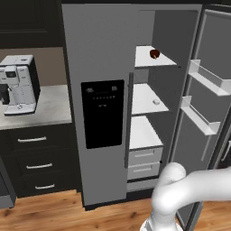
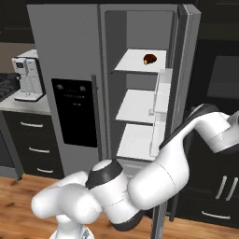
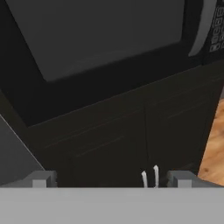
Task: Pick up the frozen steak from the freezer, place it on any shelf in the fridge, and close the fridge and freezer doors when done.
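Already the frozen steak (image 1: pixel 154 54) lies on the top shelf (image 1: pixel 146 61) of the fridge (image 1: pixel 153 113), toward that shelf's back right, well above the fridge's drawers (image 1: pixel 144 158). A small pale item (image 1: pixel 156 102) sits on the shelf below it. The fridge door (image 1: pixel 207 117) stands wide open, its pale inner bins (image 1: pixel 208 76) facing the shelves. Left of the fridge, the freezer door (image 1: pixel 101 113) with the black dispenser panel (image 1: pixel 103 113) is closed flat against the unit. Farther left of the fridge, a white coffee machine (image 1: pixel 19 85) stands on the stone counter (image 1: pixel 49 110) above dark drawers (image 1: pixel 34 164).

The arm reaches off to the right of the fridge, past its open door. In the hand view the gripper (image 3: pixel 111 179) has its fingertips (image 3: pixel 41 179) spread fully apart with nothing between them, facing a dark built-in oven (image 3: pixel 105 39) and the dark cabinet doors (image 3: pixel 131 140) under it.
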Tool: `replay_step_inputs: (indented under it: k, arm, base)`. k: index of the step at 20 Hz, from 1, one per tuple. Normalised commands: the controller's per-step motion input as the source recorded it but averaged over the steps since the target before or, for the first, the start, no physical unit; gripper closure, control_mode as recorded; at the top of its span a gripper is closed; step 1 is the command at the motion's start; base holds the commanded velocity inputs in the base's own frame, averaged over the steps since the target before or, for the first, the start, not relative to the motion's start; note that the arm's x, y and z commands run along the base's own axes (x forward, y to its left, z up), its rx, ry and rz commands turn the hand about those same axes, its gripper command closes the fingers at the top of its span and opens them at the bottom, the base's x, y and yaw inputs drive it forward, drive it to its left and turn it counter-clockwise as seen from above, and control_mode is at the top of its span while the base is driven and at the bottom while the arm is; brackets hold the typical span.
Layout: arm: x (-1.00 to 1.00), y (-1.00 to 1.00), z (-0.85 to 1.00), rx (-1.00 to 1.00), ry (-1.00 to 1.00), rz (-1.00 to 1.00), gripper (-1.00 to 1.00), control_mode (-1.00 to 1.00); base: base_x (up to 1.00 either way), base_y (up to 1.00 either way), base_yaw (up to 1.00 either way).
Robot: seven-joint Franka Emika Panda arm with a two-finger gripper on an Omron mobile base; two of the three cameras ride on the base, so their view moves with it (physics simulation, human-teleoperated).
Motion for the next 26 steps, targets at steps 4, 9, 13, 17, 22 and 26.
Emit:
replay_step_inputs:
  k: [4,9,13,17,22,26]
  arm:
    - [0.16,0.34,0.00,0.13,-0.12,-0.01,-1.00,-1.00]
    - [0.07,0.66,0.00,0.17,-0.09,-0.02,-1.00,-1.00]
    - [0.00,0.99,-0.02,0.15,-0.09,-0.04,-1.00,-1.00]
    - [0.00,1.00,-0.05,0.18,-0.07,-0.04,-1.00,-1.00]
    - [0.07,0.99,-0.02,0.18,-0.06,-0.02,-1.00,-1.00]
    - [0.31,0.83,0.00,0.16,-0.03,-0.01,-1.00,-1.00]
  base:
    - [0.00,0.00,0.00]
    - [0.00,0.00,0.00]
    - [0.00,0.00,0.00]
    - [0.00,0.00,0.00]
    - [0.00,0.00,0.00]
    - [0.00,0.00,0.00]
